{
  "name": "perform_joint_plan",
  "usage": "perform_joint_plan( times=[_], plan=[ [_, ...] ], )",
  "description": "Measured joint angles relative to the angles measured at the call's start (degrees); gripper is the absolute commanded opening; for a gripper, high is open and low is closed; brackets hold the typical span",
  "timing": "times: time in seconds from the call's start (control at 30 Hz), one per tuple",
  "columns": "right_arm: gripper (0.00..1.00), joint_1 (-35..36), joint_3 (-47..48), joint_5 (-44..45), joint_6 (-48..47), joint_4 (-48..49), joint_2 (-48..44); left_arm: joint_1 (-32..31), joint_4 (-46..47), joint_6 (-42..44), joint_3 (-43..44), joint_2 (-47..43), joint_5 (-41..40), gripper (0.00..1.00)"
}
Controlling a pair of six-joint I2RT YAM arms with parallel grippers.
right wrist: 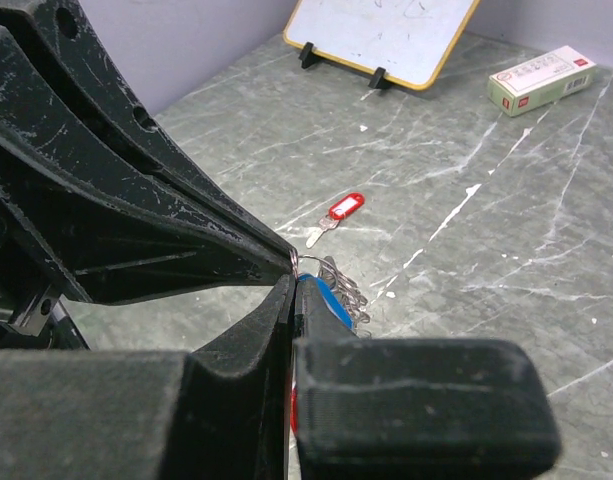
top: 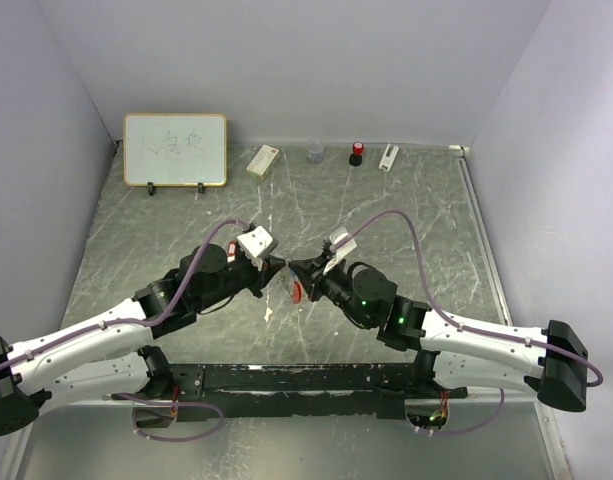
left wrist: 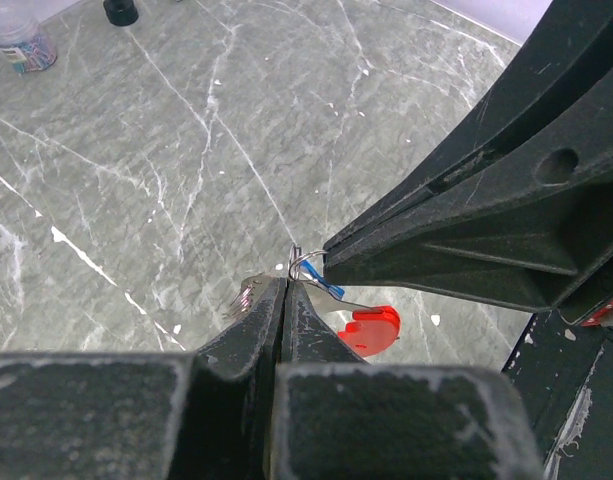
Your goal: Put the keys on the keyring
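Note:
My two grippers meet tip to tip above the middle of the table. The left gripper (top: 277, 265) (left wrist: 284, 286) is shut on the thin wire ring of the keyring (left wrist: 295, 260). The keyring's chain cluster (left wrist: 248, 296) (right wrist: 351, 295) and red fob (left wrist: 372, 330) (top: 297, 291) hang below. The right gripper (top: 294, 268) (right wrist: 295, 279) is shut too, with the blue key (right wrist: 322, 300) (left wrist: 322, 280) at its tips, right against the ring. The red key (right wrist: 336, 212) lies flat on the table beyond; the top view shows its red tag beside the left gripper.
Along the back wall stand a whiteboard (top: 176, 150) (right wrist: 381, 30), a small white box (top: 263, 160) (right wrist: 541, 78), a clear jar (top: 315, 152) (left wrist: 21, 45), a red-capped black item (top: 357, 153) and a white stick-like item (top: 388, 157). Side walls enclose the marbled table (top: 436, 220).

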Motion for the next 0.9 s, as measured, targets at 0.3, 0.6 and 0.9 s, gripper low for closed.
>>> perform_joint_plan(
  times=[0.3, 0.6, 0.9],
  plan=[
    [0.00, 0.00, 0.00, 2.05, 1.33, -0.66, 0.87, 0.00, 0.48, 0.02, -0.70, -1.38, -0.13, 0.07],
    [0.00, 0.00, 0.00, 4.33, 2.23, -0.96, 0.52, 0.00, 1.16, 0.02, -0.87, -1.90, -0.02, 0.07],
    [0.00, -0.57, -0.02, 6.01, 3.04, -1.92, -0.31, 0.00, 1.16, 0.04, -0.90, -2.01, 0.15, 0.07]
  ],
)
